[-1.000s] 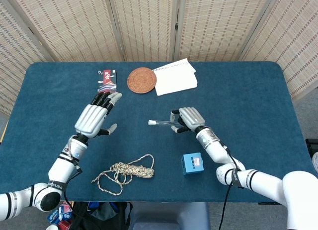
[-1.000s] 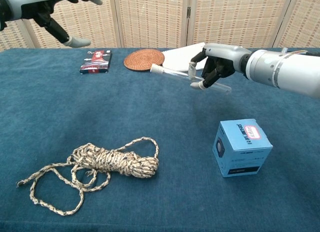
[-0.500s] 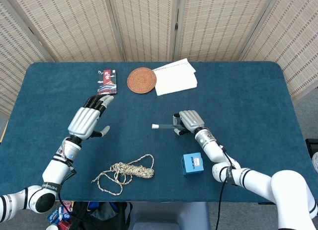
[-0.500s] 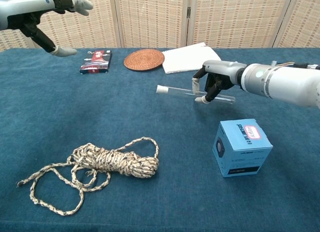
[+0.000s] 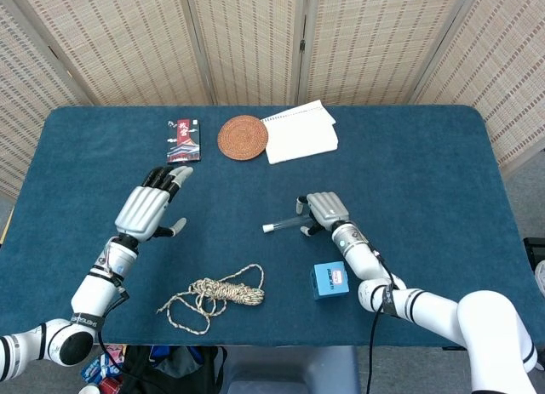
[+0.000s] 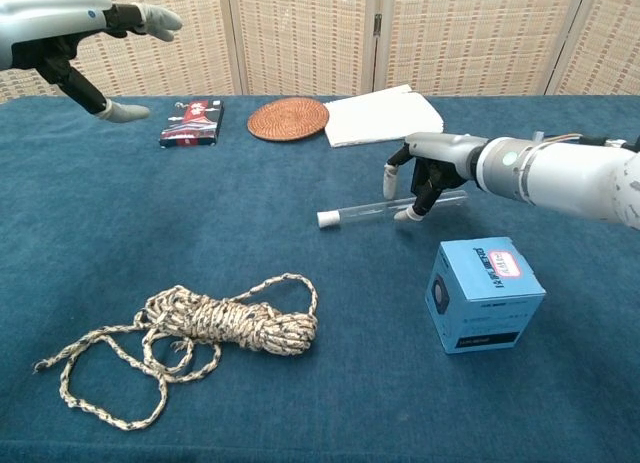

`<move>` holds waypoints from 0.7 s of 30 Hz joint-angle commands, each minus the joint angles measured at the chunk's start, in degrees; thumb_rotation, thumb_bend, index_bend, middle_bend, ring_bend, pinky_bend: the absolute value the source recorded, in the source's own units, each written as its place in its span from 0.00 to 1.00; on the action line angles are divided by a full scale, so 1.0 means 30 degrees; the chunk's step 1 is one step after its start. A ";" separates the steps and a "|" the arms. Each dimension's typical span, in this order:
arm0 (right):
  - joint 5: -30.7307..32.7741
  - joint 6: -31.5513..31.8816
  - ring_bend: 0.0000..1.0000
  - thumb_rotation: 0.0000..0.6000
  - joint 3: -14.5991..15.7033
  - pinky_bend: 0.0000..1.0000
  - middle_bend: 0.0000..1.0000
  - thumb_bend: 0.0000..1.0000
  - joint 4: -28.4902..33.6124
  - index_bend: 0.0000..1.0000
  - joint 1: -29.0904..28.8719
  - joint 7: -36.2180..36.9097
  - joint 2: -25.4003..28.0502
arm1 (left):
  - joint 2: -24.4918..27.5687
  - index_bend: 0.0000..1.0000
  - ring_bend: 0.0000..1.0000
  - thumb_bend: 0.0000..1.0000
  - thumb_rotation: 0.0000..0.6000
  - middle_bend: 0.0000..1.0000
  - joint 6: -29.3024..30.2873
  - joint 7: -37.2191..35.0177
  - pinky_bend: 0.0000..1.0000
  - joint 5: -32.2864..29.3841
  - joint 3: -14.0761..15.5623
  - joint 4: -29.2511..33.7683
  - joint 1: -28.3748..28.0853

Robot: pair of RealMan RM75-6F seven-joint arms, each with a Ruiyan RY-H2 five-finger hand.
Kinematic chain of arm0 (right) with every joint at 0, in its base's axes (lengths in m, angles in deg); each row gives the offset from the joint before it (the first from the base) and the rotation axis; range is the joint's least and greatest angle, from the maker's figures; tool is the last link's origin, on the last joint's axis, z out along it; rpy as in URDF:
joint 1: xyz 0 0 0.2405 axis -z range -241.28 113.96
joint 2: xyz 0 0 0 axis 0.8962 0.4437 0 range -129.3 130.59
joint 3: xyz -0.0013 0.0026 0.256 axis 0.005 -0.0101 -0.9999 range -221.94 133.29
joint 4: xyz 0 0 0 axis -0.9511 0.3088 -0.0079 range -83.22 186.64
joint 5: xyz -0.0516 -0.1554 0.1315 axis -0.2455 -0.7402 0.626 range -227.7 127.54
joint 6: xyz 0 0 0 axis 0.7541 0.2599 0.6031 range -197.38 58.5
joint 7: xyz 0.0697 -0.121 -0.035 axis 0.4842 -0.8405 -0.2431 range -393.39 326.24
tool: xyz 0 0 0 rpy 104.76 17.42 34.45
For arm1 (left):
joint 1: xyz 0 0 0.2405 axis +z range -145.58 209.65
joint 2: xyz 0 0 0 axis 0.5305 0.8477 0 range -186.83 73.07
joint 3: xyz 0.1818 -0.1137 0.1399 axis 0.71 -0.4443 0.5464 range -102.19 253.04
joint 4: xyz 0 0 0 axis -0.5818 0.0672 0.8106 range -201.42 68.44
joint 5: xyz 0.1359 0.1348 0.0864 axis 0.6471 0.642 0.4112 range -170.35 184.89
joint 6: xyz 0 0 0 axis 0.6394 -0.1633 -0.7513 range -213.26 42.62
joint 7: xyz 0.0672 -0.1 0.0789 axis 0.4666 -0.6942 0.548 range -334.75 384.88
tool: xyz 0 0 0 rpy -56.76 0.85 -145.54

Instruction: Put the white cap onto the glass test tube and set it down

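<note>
The glass test tube (image 6: 385,207) lies low on the blue table (image 6: 150,233), with the white cap (image 6: 326,219) fitted on its left end. My right hand (image 6: 425,173) is curled around the tube's right part, with thumb and fingers still on either side of it. In the head view the tube (image 5: 285,225) points left from the right hand (image 5: 324,211), cap (image 5: 267,229) at the tip. My left hand (image 5: 153,205) hovers open over the table's left side, holding nothing, and shows high at the left (image 6: 70,23) in the chest view.
A blue box (image 6: 485,295) stands just in front of the right hand. A coiled rope (image 6: 215,328) lies front left. At the back are a card pack (image 6: 192,123), a round woven coaster (image 6: 288,118) and a white notebook (image 6: 385,115).
The right hand has come down and toward me with the capped tube, which now lies at table level. The left hand has drawn back slightly to the left.
</note>
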 commanded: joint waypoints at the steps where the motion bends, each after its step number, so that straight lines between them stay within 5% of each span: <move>1: 0.0256 0.0033 1.00 1.00 -0.0002 1.00 0.97 0.21 0.0101 0.35 -0.0034 -0.0227 0.0006 | 0.0039 0.00 0.00 0.30 1.00 0.00 0.0009 -0.0041 0.00 0.0056 0.0021 0.0024 0.0050; 7: 0.0041 0.0901 1.00 1.00 -0.0406 1.00 0.97 0.20 0.1548 0.30 0.0365 -0.0027 0.1180 | 0.0438 0.00 0.00 0.30 1.00 0.00 0.0153 -0.0410 0.00 0.0063 -0.0008 0.0117 0.0374; 12: -0.0826 0.2707 0.99 1.00 -0.0546 1.00 0.92 0.20 0.4725 0.30 0.1704 0.0187 0.4243 | 0.1129 0.00 0.00 0.30 1.00 0.00 0.0542 -0.0836 0.00 -0.0214 0.0036 -0.0113 0.1030; 21: -0.3330 0.6965 0.77 1.00 0.0271 1.00 0.73 0.31 1.0431 0.39 0.5505 0.0958 0.9853 | 0.1994 0.12 0.00 0.30 1.00 0.00 0.2675 -0.1649 0.00 0.0806 0.0758 -0.0985 0.3128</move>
